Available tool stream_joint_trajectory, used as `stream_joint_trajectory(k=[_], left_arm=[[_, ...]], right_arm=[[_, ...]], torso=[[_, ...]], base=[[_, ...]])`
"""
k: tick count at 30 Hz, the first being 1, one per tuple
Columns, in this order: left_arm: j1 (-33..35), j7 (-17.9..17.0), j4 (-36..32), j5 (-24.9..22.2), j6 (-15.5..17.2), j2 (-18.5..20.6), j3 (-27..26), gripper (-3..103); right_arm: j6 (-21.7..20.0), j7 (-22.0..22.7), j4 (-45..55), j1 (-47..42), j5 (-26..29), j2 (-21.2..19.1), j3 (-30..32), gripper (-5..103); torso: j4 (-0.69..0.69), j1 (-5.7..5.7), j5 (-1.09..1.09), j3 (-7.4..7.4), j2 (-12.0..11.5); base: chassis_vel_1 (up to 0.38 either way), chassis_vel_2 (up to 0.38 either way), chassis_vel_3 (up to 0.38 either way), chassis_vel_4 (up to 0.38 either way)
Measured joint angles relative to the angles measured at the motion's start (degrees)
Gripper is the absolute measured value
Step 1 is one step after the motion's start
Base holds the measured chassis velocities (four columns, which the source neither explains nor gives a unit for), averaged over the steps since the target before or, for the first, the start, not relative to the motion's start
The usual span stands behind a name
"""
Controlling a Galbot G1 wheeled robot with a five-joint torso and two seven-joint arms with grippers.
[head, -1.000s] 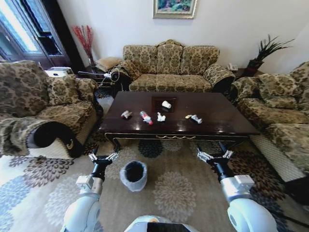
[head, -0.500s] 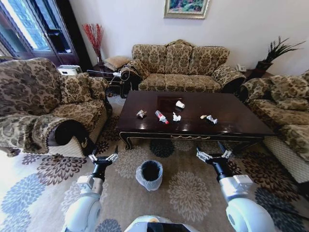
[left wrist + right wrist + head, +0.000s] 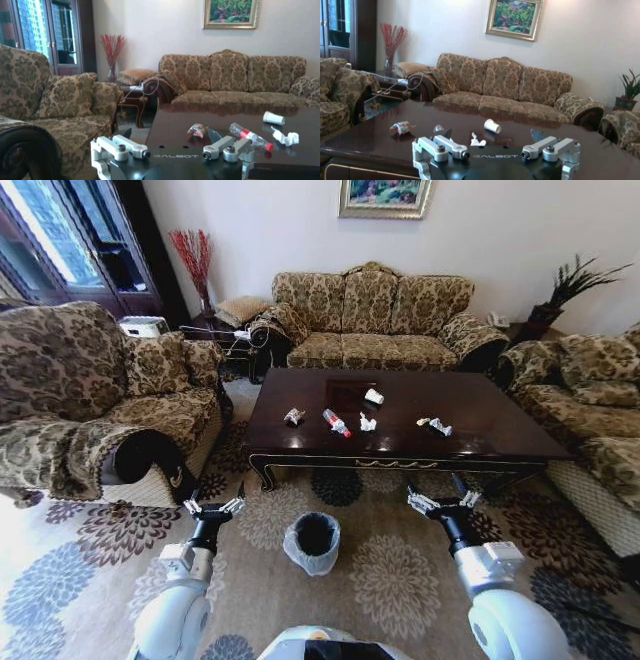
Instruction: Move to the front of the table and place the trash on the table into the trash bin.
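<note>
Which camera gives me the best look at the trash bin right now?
The head view: the trash bin stands whole on the carpet in front of the table, its black inside and white liner visible. Both wrist views look over the tabletop, above the bin.

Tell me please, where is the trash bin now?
In the head view, the trash bin stands on the carpet in front of the table, between the left gripper and the right gripper, nearer the left one.

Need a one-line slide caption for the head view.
Both open hands hover before the littered table, bin between.
</note>
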Motion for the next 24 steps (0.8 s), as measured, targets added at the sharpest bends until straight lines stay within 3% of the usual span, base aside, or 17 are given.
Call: stream_joint_trajectory(k=[24], left_arm=[[0.0, 0.0, 0.0, -0.01, 0.0, 0.01, 0.0, 100]], right_arm=[[-0.04, -0.02, 0.05, -0.01, 0.07, 0.0, 0.02, 100]], torso=[[0.0, 0.0, -0.01, 0.0, 0.0]], base=[[0.0, 0.0, 0.0, 0.0]])
